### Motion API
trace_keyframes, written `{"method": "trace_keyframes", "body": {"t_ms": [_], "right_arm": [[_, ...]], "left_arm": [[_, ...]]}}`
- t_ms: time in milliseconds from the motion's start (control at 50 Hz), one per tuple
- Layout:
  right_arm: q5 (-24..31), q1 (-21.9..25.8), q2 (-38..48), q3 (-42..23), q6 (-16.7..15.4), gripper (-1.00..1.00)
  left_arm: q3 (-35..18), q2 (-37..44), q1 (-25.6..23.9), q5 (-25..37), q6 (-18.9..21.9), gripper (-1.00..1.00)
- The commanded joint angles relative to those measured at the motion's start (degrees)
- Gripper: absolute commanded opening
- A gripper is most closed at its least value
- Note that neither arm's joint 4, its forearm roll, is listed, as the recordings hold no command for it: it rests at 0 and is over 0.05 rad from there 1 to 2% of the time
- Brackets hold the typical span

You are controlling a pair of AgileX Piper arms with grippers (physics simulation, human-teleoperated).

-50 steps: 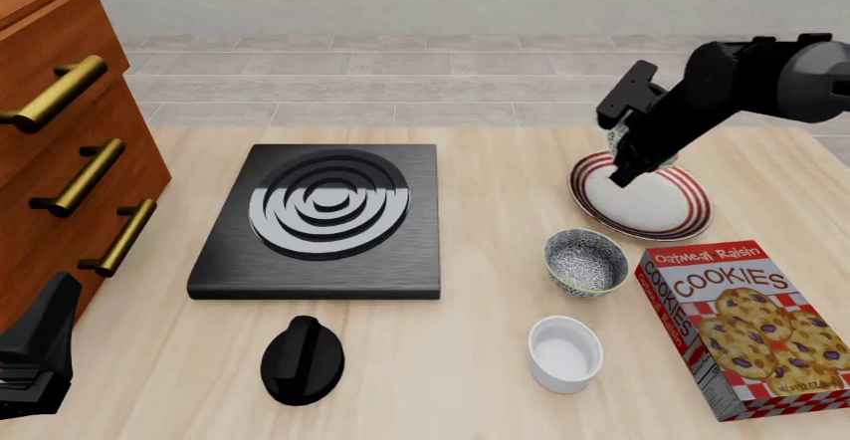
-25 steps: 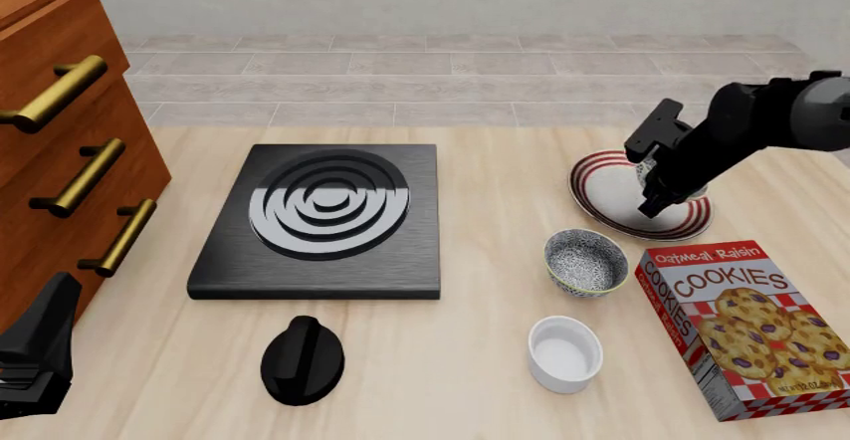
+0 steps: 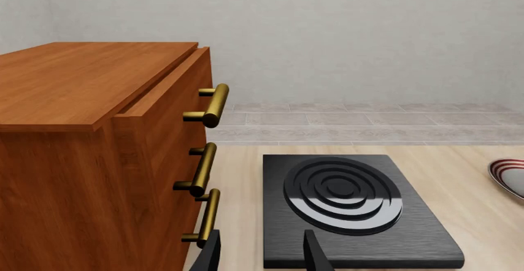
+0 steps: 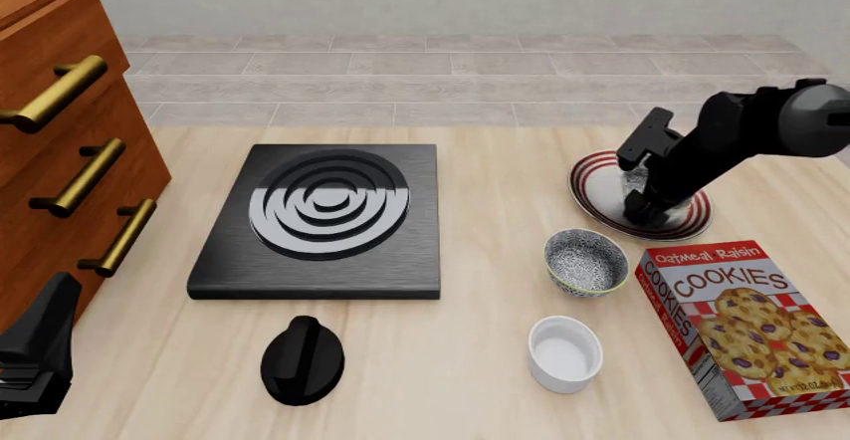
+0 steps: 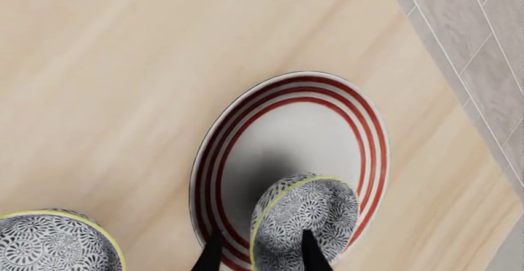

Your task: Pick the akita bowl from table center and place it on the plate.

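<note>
The akita bowl (image 5: 315,213) rests on the red-striped plate (image 5: 225,136), toward the plate's near edge. My right gripper (image 5: 260,252) is low over it, open, one finger outside the rim and one over the bowl, with a gap showing beside the rim. In the front view the right gripper (image 4: 640,201) sits on the plate (image 4: 684,223) at the table's right rear, and the arm hides most of the bowl. An identical bowl (image 4: 586,261) stands just in front of the plate. My left gripper (image 3: 260,255) is open and holds nothing, at the front left by the drawers.
A black stove plate (image 4: 318,216) fills the table's middle, with a black knob (image 4: 303,358) in front of it. A white ramekin (image 4: 564,352) and a cookie box (image 4: 750,326) lie at the front right. A wooden drawer cabinet (image 4: 67,151) stands at the left.
My right gripper came down and toward the near side of the plate with the bowl. The bowl now rests on the plate and the fingers stand apart. The left arm stayed still.
</note>
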Motion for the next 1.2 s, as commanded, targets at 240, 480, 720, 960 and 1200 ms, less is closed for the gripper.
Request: {"method": "trace_keyframes", "body": {"t_ms": [240,480,720,960,1200], "right_arm": [[-1.01,0.84,0.04,0.94,0.27,1.0],[-0.56,1.54,-3.28,2.73,0.27,1.0],[-0.43,1.68,-8.18,6.31,1.44,1.0],[-2.23,1.37,-12.95,11.28,0.61,1.0],[-5.17,2.93,-19.07,16.86,0.57,1.0]], "left_arm": [[0.0,0.0,0.0,0.0,0.0,1.0],[0.0,0.0,0.0,0.0,0.0,1.0],[0.0,0.0,0.0,0.0,0.0,1.0],[0.0,0.0,0.0,0.0,0.0,1.0],[0.0,0.0,0.0,0.0,0.0,1.0]]}}
